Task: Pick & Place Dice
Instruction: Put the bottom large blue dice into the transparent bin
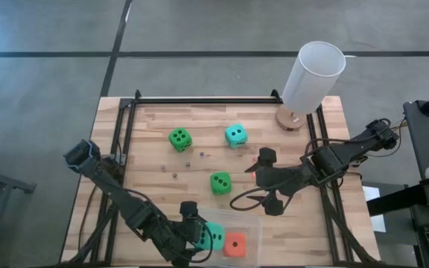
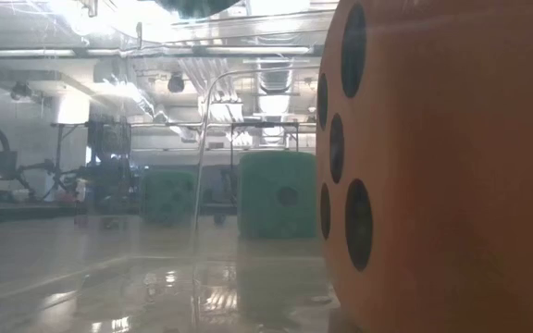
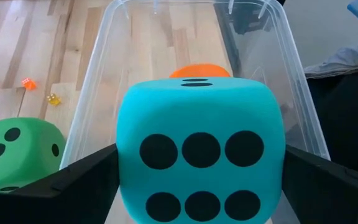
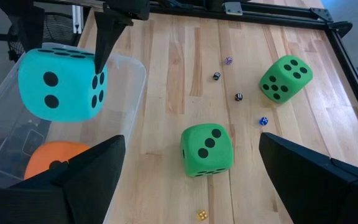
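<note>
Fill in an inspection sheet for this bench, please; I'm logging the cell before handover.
Surface: wooden table, bare planks, black frame around it.
Job's things: teal die held over the clear bin; orange die in the bin; two green dice and another teal die on the table.
Clutter: tiny dice scattered on the planks; white cup on a wooden base at the far edge.
Grippers: left pincer around the teal die; right pincer open, empty, above the table.
Cables: black cable looping by the right arm.
Surroundings: grey floor; shelving behind in the low view.
</note>
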Tool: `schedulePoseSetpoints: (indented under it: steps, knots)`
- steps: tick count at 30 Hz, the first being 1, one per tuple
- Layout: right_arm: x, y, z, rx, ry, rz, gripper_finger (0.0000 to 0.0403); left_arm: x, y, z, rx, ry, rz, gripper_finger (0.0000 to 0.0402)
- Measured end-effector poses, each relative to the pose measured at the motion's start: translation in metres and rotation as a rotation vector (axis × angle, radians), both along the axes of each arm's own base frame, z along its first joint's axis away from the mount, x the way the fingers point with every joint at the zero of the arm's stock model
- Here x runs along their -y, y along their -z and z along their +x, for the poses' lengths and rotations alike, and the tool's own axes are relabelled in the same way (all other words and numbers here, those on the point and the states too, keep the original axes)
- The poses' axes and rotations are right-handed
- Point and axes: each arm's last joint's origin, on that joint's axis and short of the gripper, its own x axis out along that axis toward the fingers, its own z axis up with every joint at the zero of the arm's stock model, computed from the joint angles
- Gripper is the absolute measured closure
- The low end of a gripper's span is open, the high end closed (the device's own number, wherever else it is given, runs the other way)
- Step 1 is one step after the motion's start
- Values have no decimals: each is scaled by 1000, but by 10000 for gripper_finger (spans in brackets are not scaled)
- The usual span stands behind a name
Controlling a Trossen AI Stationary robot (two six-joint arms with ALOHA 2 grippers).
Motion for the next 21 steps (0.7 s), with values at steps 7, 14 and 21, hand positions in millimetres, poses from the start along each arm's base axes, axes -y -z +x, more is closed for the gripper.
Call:
schedulePoseSetpoints:
  steps: [7,14,21]
  knots:
    - [0,0,0,0,0,0,37,-1,0,0,0,-3,-1,8]
    - [0,0,0,0,-15,-19,37,-1,0,0,1,-4,-2,3]
    - [1,0,1,0,-96,-116,37,-1,-1,1,2,-5,-2,8]
